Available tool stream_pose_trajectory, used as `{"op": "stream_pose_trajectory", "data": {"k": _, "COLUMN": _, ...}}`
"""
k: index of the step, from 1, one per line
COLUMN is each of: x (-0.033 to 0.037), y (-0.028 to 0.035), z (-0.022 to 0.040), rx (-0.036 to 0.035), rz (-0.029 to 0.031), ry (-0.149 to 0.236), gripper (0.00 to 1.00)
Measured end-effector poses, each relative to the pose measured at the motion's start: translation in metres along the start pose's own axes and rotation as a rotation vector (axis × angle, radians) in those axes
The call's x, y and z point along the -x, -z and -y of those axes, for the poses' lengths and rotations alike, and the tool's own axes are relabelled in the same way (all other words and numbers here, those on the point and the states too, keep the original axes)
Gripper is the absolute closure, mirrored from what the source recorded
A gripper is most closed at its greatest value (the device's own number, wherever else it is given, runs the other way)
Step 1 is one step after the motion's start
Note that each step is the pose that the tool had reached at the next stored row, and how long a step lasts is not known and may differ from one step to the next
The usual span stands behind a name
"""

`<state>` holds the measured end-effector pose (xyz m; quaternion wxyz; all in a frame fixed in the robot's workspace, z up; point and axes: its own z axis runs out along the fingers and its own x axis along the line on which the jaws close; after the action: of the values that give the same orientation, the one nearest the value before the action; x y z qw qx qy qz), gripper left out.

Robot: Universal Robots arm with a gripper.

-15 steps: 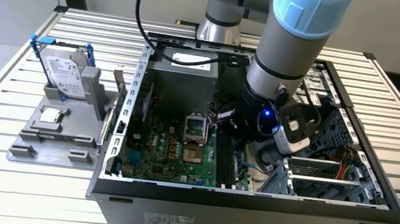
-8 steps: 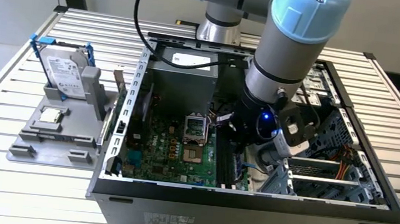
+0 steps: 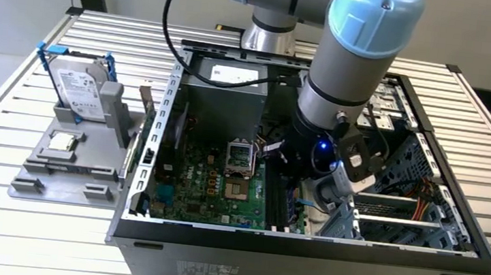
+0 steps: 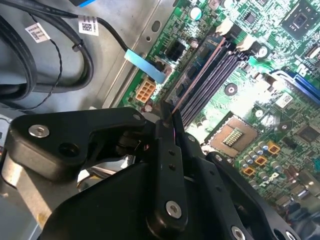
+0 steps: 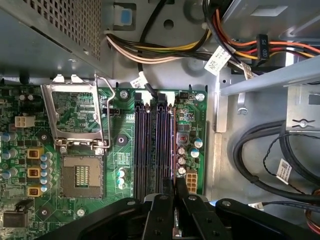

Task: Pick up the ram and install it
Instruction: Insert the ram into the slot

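On a slatted metal table, found an open computer case lying on its side, with a hard drive parked on a grey stand well apart at the exterior view's left. Saw the arm standing inside the case over the motherboard. In the second wrist view, made out the gripper pinched together on the ram, held edge-on and lined up along the memory slots, at the slot nearest the board's edge; could not tell whether seated or just above. Judged the ram light, thin and stiff, yet fragile: brittle to bending, with chips and contacts best left untouched. Judged the grip best kept at mid-length on the flat faces near the top edge, leaving the contact edge free and the strip square to the slot.
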<state>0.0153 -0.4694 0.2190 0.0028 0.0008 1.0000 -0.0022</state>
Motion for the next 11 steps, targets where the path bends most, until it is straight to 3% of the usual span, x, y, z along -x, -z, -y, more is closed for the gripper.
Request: {"op": "stream_pose_trajectory", "data": {"k": 11, "x": -0.0003, "y": -0.0001, "z": 0.0003, "rx": -0.0009, "rz": 0.0001, "ry": 0.0, "gripper": 1.0}}
